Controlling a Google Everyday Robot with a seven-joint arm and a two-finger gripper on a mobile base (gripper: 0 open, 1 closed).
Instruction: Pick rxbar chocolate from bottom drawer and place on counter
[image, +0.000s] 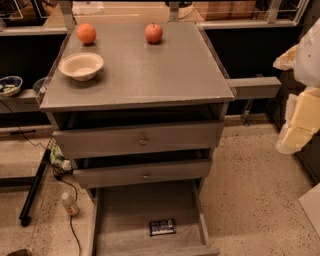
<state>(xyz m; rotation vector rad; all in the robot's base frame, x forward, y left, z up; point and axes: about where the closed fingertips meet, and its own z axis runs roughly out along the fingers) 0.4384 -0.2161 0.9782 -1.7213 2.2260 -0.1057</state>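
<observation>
Camera view: rxbar chocolate (162, 227) lies flat on the floor of the open bottom drawer (131, 210), near its front, long axis left-right. Counter (150, 75) above carries a bowl (81, 65). Gripper (299, 120) hangs at the right edge, well above and right of the bar; it is open.

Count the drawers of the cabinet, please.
3: top drawer under the counter, middle drawer below it, bottom drawer lowest, pulled out, holding the rxbar chocolate. None seems hidden. The gripper hangs at the right edge.
</observation>
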